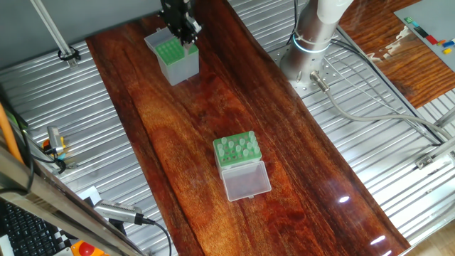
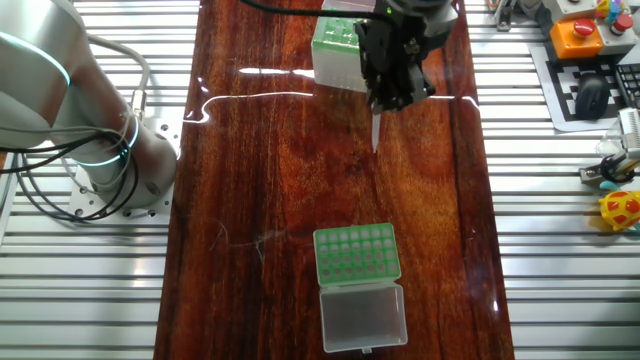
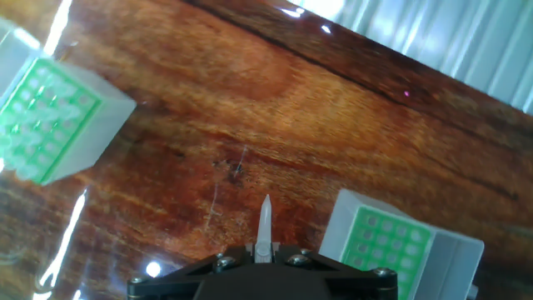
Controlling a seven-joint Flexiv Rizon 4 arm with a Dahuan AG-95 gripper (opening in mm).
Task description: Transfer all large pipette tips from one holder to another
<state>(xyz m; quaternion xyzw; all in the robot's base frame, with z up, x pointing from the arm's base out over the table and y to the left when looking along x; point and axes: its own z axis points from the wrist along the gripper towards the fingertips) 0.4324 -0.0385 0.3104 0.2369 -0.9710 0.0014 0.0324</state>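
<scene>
My gripper (image 2: 386, 98) is shut on one large pipette tip (image 2: 376, 130), which hangs point-down over bare wood between the low green rack and the taller translucent box (image 2: 338, 45) with the green perforated top. In the hand view the tip (image 3: 266, 218) sticks out from between the jaws of the gripper (image 3: 266, 248), with that box (image 3: 387, 243) on the left. The low green rack (image 2: 356, 252) stands further down the table with its clear lid (image 2: 362, 315) folded open. Several pale tips (image 1: 237, 148) stand in it.
The dark wooden tabletop (image 2: 280, 180) runs between ribbed metal surfaces (image 2: 90, 280). The arm's base (image 2: 95, 150) stands at one side with cables. A button box (image 2: 585, 35) and small items lie off the other side.
</scene>
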